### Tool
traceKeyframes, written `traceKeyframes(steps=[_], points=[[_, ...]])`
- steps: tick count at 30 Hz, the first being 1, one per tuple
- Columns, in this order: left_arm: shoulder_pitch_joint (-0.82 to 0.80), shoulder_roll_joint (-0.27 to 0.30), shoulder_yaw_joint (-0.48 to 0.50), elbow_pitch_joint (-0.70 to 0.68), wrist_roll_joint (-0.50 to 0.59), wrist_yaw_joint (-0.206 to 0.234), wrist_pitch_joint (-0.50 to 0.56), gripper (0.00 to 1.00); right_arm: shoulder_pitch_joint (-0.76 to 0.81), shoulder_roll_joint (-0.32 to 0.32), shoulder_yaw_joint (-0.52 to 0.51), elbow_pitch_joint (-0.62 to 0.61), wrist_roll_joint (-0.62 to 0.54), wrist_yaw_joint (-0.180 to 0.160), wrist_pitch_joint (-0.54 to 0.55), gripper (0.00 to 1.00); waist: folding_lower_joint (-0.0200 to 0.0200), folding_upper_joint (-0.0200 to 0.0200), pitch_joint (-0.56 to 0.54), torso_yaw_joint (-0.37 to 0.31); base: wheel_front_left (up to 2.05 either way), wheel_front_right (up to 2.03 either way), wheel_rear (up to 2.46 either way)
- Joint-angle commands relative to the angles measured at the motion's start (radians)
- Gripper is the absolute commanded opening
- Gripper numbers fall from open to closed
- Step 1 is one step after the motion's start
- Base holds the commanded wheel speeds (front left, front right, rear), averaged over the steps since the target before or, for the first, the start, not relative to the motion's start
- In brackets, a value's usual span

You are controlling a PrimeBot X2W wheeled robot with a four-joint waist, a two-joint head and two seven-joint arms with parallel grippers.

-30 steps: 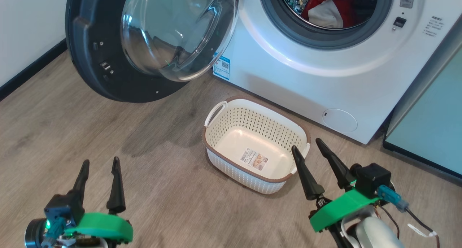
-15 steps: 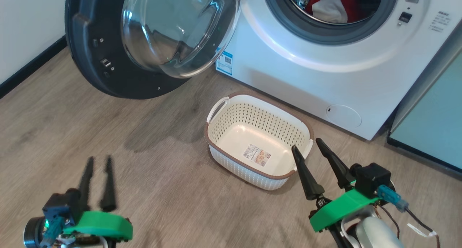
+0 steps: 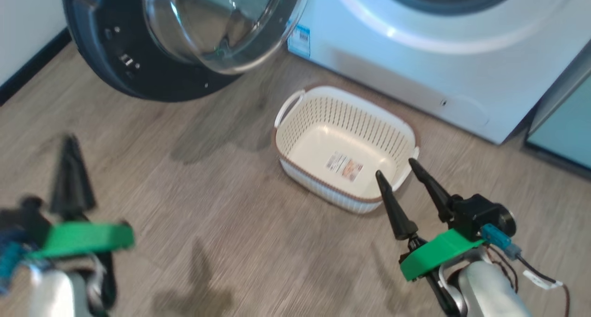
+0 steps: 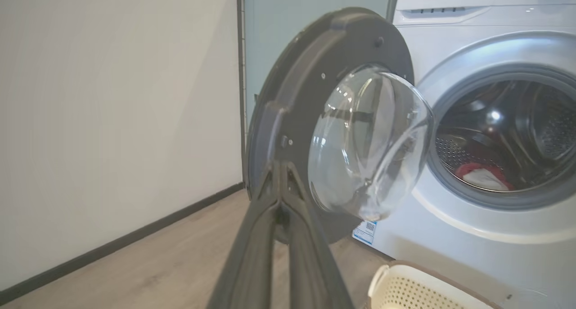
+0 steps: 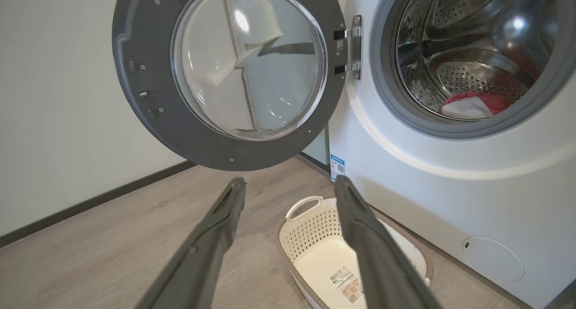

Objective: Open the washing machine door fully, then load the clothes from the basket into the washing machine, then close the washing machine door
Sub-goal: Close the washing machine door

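Note:
The washing machine door (image 3: 138, 54) (image 4: 292, 120) (image 5: 148, 102) hangs wide open at the left of the white washing machine (image 3: 415, 63) (image 5: 450, 201) (image 4: 472, 250). Red and white clothes (image 5: 470, 105) (image 4: 482, 176) lie low in the steel drum. On the floor before the machine the basket (image 3: 344, 123) (image 5: 310, 228) (image 4: 405, 291) stands with only a label on its bottom. At the lower left my left gripper (image 3: 70, 141) (image 4: 281, 167) is shut on nothing, fingers pressed together. My right gripper (image 3: 395, 165) (image 5: 288, 183) is open at the basket's near right corner, above its rim.
A white wall with a dark skirting board (image 3: 27, 68) (image 5: 90, 205) runs along the left. A pale teal cabinet (image 3: 568, 123) stands right of the machine, and another teal panel (image 4: 288, 34) shows behind the door. Wood floor (image 3: 208, 206) spreads in front.
My left gripper has closed from open to shut. The head camera has tilted down, so the drum has left its view. The right gripper stays open.

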Motion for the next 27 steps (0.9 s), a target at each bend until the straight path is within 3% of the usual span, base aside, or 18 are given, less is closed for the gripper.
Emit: traceKeyframes(steps=[1, 5, 8, 15, 23, 27], points=[[-0.07, 0.012, 0.057, -0.046, 0.022, -0.013, -0.005, 0.0, -0.035, -0.007, 0.017, -0.038, -0.013, 0.0, -0.007, 1.0, 0.0, 0.0, 0.051, 0.007, 0.0, 0.0, 0.0], [-0.182, 0.054, 0.16, -0.06, 0.039, -0.05, -0.005, 0.0, -0.048, -0.035, 0.022, -0.052, -0.036, 0.0, -0.007, 1.0, 0.0, 0.0, 0.125, -0.008, 0.0, 0.0, 0.0], [-0.278, 0.115, 0.241, -0.048, 0.053, -0.072, -0.005, 0.0, -0.072, -0.06, 0.025, -0.061, -0.046, 0.0, -0.007, 1.0, 0.0, 0.0, 0.179, -0.027, 0.0, 0.0, 0.0], [-0.478, 0.229, 0.391, 0.087, 0.033, -0.105, -0.005, 0.0, -0.12, -0.093, 0.037, -0.071, -0.056, 0.0, -0.007, 1.0, 0.0, 0.0, 0.274, -0.073, 0.0, 0.0, 0.0], [-0.708, 0.378, 0.539, 0.489, -0.021, -0.134, -0.005, 0.0, -0.174, -0.101, 0.045, -0.071, -0.054, 0.0, -0.007, 1.0, 0.0, 0.0, 0.341, -0.14, 0.0, 0.0, 0.0], [-0.823, 0.422, 0.615, 0.728, -0.115, -0.143, -0.005, 0.0, -0.187, -0.088, 0.053, -0.068, -0.05, 0.0, -0.007, 1.0, 0.0, 0.0, 0.345, -0.17, 0.0, 0.0, 0.0]])
